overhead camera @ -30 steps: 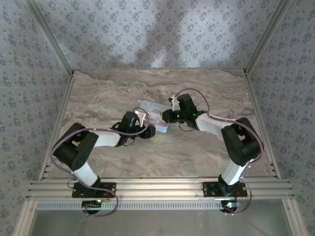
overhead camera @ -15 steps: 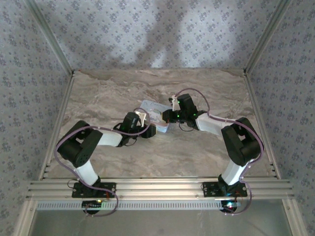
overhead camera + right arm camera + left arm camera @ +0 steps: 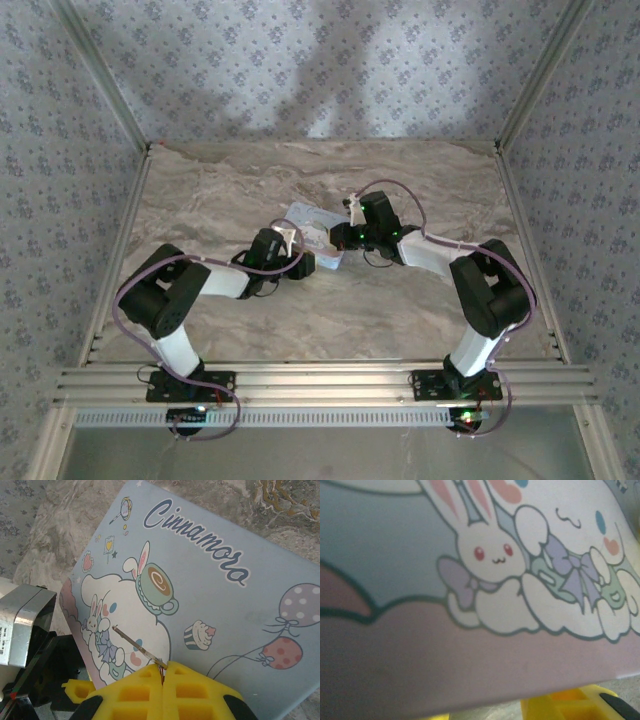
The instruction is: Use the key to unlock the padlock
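- From the right wrist, the right gripper (image 3: pixel 163 666) has its yellow fingers pressed together on the key (image 3: pixel 135 644), whose thin blade juts over the tin (image 3: pixel 210 595).
- From above, the left gripper (image 3: pixel 292 256) sits against the tin.
- Its wrist camera catches both yellow fingers, set apart, so it is partly open.

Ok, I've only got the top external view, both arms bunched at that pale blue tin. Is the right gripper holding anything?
Observer: Yes, on the right wrist view the right gripper is shut on the key, a thin metal sliver sticking out over the tin.
Operator: And the other one?
Observer: The left wrist view looks closely at the tin's bunny artwork. Two yellow fingers of the left gripper show under its edge, set apart, so it is partly open.
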You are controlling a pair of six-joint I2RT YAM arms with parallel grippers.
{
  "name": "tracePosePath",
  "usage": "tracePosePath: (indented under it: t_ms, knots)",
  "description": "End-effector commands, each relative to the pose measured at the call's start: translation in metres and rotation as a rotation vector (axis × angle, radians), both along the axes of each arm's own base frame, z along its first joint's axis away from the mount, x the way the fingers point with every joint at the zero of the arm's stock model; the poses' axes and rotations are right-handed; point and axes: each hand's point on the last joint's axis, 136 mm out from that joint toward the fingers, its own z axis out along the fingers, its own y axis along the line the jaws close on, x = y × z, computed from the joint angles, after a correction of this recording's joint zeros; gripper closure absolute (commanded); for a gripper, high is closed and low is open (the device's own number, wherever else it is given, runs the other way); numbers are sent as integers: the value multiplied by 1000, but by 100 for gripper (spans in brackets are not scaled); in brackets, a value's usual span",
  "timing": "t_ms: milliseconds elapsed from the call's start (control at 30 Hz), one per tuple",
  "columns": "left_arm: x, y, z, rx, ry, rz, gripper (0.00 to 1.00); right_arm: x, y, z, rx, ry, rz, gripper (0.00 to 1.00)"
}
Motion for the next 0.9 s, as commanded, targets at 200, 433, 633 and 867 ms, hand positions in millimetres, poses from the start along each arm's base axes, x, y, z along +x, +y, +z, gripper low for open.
tracePosePath:
  t_ms: [200, 433, 633, 867]
  knots:
    - [7, -13, 6, -36, -21, 4, 66, -25, -12, -37, -88, 130, -13, 100]
    - [7, -13, 6, -40, -13, 12, 71, -25, -11, -36, -88, 125, -15, 100]
    - [5, -14, 14, -64, -3, 14, 73, -20, -9, -20, -69, 70, -16, 100]
    - [-3, -13, 35, -108, 48, 37, 75, -17, -22, 20, -79, -101, -67, 100]
